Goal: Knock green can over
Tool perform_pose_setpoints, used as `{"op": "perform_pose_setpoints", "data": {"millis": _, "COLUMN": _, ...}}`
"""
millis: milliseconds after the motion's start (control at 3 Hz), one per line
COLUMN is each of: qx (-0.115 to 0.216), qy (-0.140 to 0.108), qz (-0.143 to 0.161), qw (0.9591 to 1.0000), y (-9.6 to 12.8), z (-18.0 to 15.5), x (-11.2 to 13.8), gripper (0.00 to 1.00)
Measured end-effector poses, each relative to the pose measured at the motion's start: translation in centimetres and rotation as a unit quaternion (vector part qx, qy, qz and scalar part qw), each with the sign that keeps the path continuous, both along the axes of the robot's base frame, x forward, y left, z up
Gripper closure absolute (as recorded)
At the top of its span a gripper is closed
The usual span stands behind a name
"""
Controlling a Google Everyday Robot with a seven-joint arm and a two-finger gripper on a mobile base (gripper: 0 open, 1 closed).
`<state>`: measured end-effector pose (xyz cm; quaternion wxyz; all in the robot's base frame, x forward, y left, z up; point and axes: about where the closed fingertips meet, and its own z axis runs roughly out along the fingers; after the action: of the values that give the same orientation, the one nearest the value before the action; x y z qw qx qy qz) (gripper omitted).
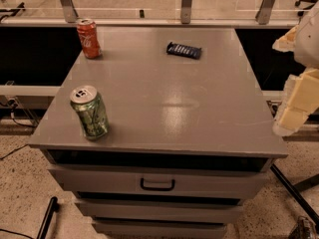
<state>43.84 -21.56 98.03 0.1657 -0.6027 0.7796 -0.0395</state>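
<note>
Drawers stack down the front of the grey cabinet (pixel 164 98), and the top drawer (pixel 99 179) carries a dark loop handle (pixel 157 184) at its middle. Just above them, near the front left corner of the cabinet top, stands the green can (pixel 90 111). It is upright and set a little back from the front edge. Its body is patterned in green and white, and its silver top with a pull tab faces the camera. No writing on it can be read.

The gripper (pixel 298 101) hangs out past the right edge of the top, about level with the middle of that edge. It shows as pale, cream-coloured blocks cut off by the picture's border. It is clear of the surface and well apart from the green can. It is open.

At the back left corner a red can (pixel 88 38) stands upright, with white lettering too small to make out. A flat dark packet (pixel 184 50) lies near the back edge, right of centre, and its pale markings are unreadable.
</note>
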Motion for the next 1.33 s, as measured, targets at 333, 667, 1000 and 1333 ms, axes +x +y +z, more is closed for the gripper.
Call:
{"op": "perform_pose_setpoints", "data": {"millis": 333, "qx": 0.000, "qy": 0.000, "qz": 0.000, "qw": 1.0000, "y": 0.0, "z": 0.0, "x": 0.0, "gripper": 0.00}}
{"op": "perform_pose_setpoints", "data": {"millis": 667, "qx": 0.048, "qy": -0.027, "qz": 0.032, "qw": 0.9980, "y": 3.7, "z": -0.9, "x": 2.4, "gripper": 0.00}}
{"op": "perform_pose_setpoints", "data": {"millis": 1000, "qx": 0.116, "qy": -0.058, "qz": 0.085, "qw": 0.9879, "y": 10.0, "z": -1.7, "x": 6.2, "gripper": 0.00}}
{"op": "perform_pose_setpoints", "data": {"millis": 1333, "qx": 0.181, "qy": -0.075, "qz": 0.134, "qw": 0.9715, "y": 16.0, "z": -1.8, "x": 9.6, "gripper": 0.00}}
